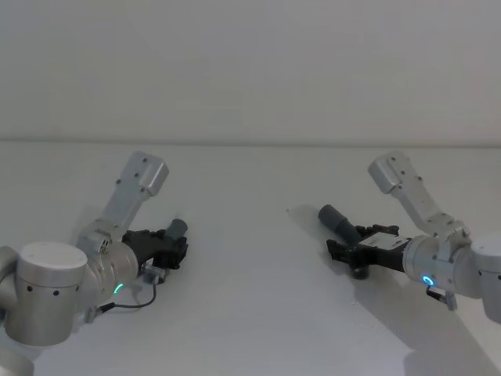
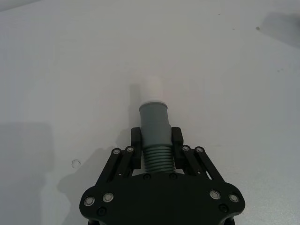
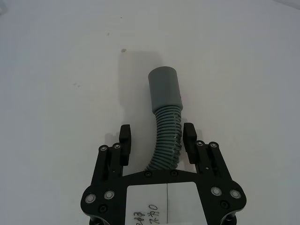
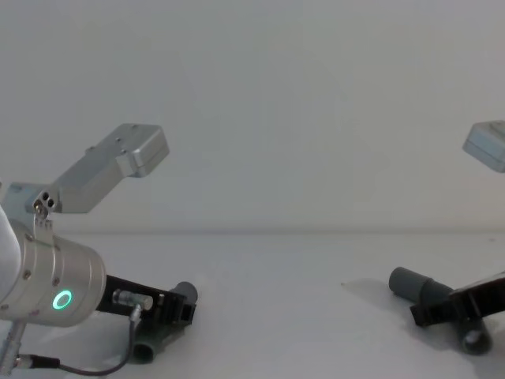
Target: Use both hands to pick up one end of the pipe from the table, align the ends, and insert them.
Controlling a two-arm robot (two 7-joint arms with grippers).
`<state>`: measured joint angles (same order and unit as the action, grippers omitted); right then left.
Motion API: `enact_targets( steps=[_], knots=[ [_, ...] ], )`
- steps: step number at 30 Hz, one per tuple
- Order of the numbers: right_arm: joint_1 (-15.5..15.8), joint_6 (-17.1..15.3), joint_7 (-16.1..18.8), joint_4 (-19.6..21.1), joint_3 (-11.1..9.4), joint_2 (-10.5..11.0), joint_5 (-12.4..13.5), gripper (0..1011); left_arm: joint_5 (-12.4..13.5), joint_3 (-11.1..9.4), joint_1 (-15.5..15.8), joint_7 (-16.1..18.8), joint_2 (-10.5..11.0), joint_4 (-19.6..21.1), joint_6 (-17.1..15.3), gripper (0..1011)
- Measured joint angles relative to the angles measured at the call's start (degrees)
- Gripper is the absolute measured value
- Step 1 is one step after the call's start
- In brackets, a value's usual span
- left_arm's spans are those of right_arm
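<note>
Two dark grey pipe pieces lie on the white table, one at each side. My left gripper is shut on the left pipe piece where the ribs meet the smooth cuff, and the grey tip sticks out ahead. In the head view that gripper sits low at the left with the cuff showing past it. My right gripper is open around the ribbed middle of the right pipe piece, with a gap at one finger. Its plain grey cuff points away from the right gripper.
A white wall rises behind the table's far edge. Bare table surface stretches between the two arms. A thin black cable loops on the table beside the left wrist.
</note>
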<state>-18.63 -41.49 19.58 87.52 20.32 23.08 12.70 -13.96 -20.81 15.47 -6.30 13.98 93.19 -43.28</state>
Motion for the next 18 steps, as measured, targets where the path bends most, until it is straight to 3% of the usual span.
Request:
enact_targets(
  steps=[18],
  knots=[
    [0.04,-0.02,-0.05,-0.05,0.0,0.0,-0.03,537,0.0,0.0,0.0,0.0,0.0,0.04,0.0,367]
  ],
)
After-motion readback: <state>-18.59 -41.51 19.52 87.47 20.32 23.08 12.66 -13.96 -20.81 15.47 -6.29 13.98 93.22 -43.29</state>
